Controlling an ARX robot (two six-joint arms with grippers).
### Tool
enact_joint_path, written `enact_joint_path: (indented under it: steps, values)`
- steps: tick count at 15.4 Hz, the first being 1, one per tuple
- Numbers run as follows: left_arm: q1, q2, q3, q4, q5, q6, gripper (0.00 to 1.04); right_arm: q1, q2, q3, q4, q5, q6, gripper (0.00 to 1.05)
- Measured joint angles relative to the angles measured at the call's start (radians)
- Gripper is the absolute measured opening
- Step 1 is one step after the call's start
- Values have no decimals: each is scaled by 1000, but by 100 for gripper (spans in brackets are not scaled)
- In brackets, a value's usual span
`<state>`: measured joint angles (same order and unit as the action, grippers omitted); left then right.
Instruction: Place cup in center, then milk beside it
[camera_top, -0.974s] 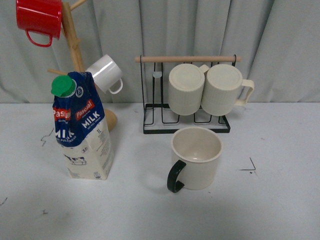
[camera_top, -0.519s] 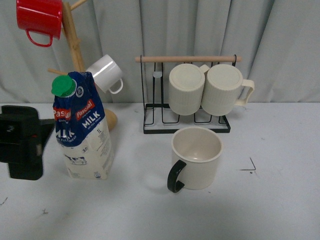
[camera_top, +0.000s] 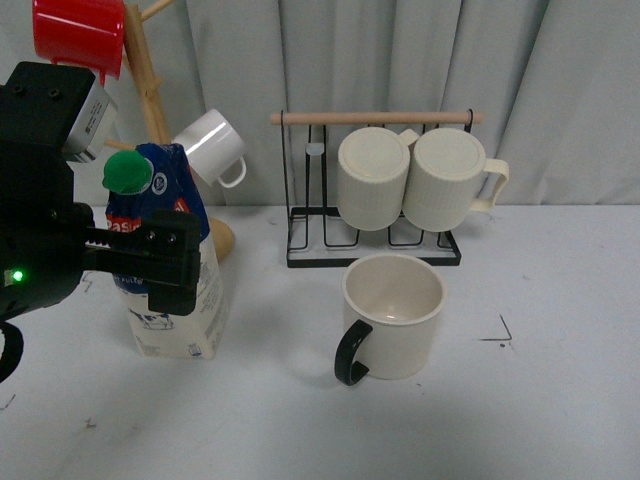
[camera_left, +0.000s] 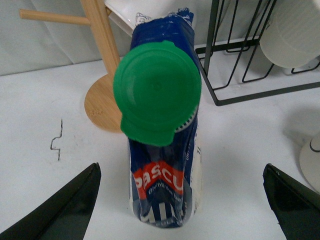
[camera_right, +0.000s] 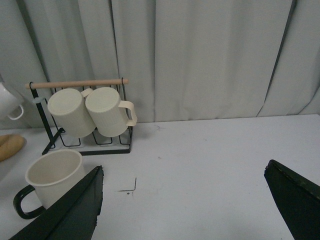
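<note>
– Milk (camera_top: 185, 335), front view?
– Upright, axis vertical, table (camera_top: 560, 400) left, cap (camera_top: 127, 172) up; left gripper (camera_top: 150, 262) before it. Cup (camera_top: 395, 315) centre, handle nearward, open room rightward.
– Wrist views?
– Left: spread wide, flanking milk, untouched. Right gripper (camera_right: 182, 170): wide, above table.

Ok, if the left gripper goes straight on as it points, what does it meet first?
Probably the milk: its green cap sits centred in the open left gripper, so the carton's top would come first. Depth is unclear.

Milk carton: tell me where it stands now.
Front view: the milk carton stands on the left of the table, in front of the wooden mug tree, with the cup to its right.
</note>
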<state>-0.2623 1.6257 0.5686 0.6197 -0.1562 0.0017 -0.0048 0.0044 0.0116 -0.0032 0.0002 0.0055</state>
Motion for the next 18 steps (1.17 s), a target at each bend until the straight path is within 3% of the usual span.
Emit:
enact_joint_path:
  steps: [5, 7, 11, 13, 14, 18]
  values:
    - [16, 89, 79, 14, 4, -28, 98, 0, 0, 0, 0, 0, 0, 98]
    - [16, 107, 89, 18, -6, -55, 72, 0, 0, 0, 0, 0, 0, 98]
    - [10, 109, 89, 18, -20, -82, 38, 0, 0, 0, 0, 0, 0, 98]
    - [-7, 97, 89, -2, -40, -96, 13, 0, 0, 0, 0, 0, 0, 98]
    - [-24, 85, 89, -21, -58, -108, 6, 0, 0, 0, 0, 0, 0, 98]
    - [-100, 58, 95, -62, -100, -135, 4, 0, 0, 0, 0, 0, 0, 98]
